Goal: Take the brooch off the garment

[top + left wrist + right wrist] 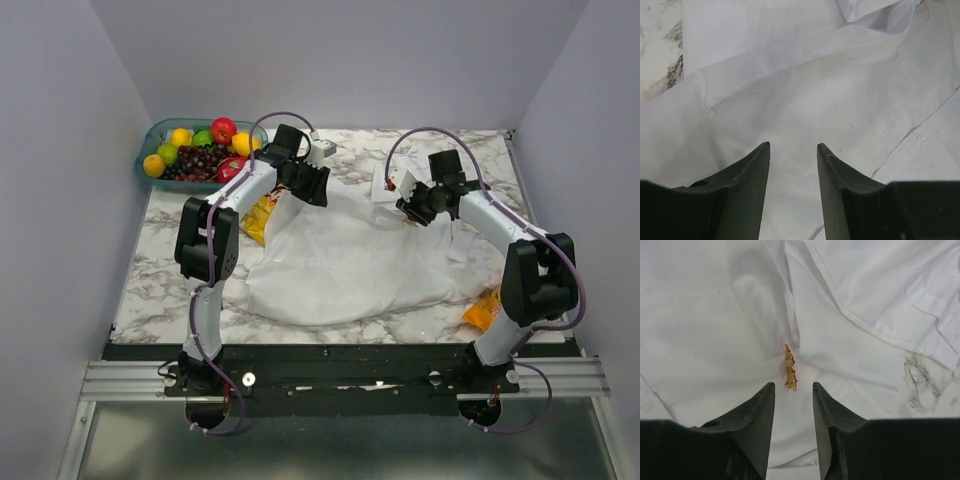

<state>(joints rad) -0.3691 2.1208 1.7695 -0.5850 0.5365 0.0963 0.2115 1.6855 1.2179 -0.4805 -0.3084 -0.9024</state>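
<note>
The garment is a large white shirt spread over the middle of the marble table. The brooch, a tiny orange-gold trinket, stands on edge in a fold of the garment. My right gripper is open just in front of it. The brooch's lower end reaches level with the fingertips, nearer the left one, and touches neither. In the top view the right gripper is at the shirt's upper right. My left gripper hangs open over plain garment cloth with nothing between its fingers, at the shirt's upper left.
A teal tray of fruit stands at the back left. A yellow chip bag lies by the shirt's left edge under the left arm. An orange snack packet lies at the front right beside the right arm's base. Walls close in three sides.
</note>
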